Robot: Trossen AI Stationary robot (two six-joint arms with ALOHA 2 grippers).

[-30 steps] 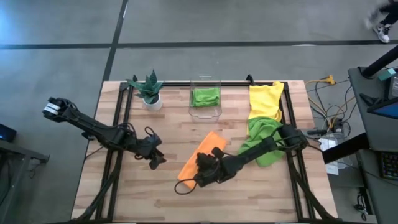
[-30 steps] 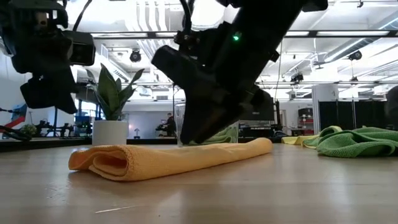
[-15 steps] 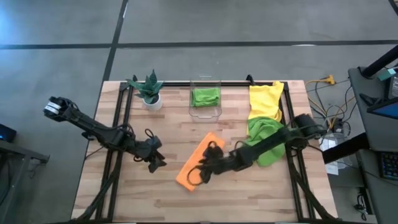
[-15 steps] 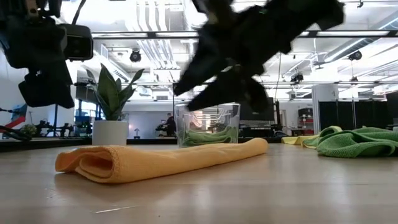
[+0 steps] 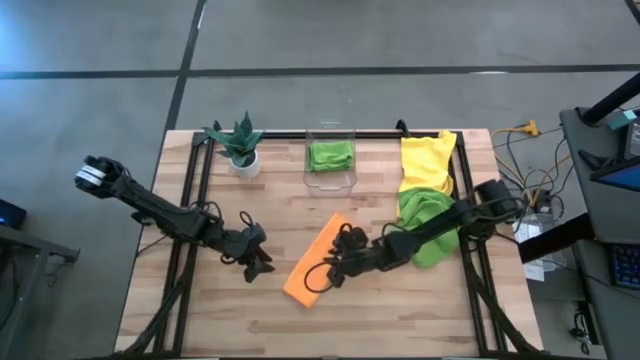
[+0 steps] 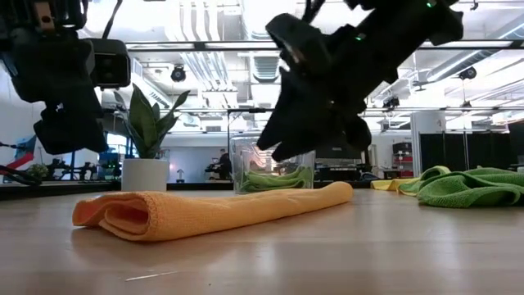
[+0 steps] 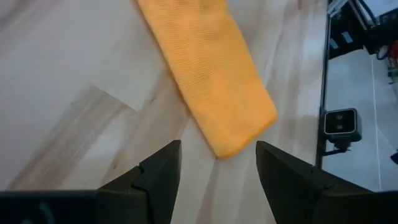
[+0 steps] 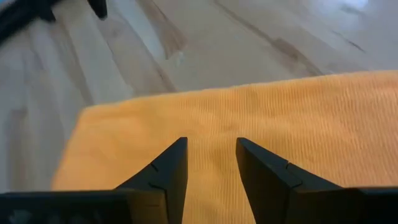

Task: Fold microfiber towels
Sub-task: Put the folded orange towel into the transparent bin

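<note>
Here, you have four microfiber towels on the wooden table [image 5: 250,310], and you can count them by colour: one orange, one yellow, two lime green. The orange towel [image 5: 316,260] lies folded into a long strip near the middle of the table, running at a slant; in the low view it shows a rolled fold at its near end. The yellow towel [image 5: 427,162] sits spread at the far right corner, one edge draped over the frame rail. One green towel [image 5: 425,223] lies crumpled just in front of it, touching it. The other green towel [image 5: 331,155] rests inside the single clear bin [image 5: 330,180] at the far edge. One potted plant [image 5: 240,145] stands to the bin's left.

Your right gripper [image 5: 325,279] hangs just above the orange towel, fingers parted with a gap between them and nothing pinched; its wrist view shows the cloth filling the space beyond them. Your left gripper [image 5: 258,265] waits off the strip's left side, clear of the cloth, its fingers spread and holding nothing, the strip's end visible beyond them.
</note>
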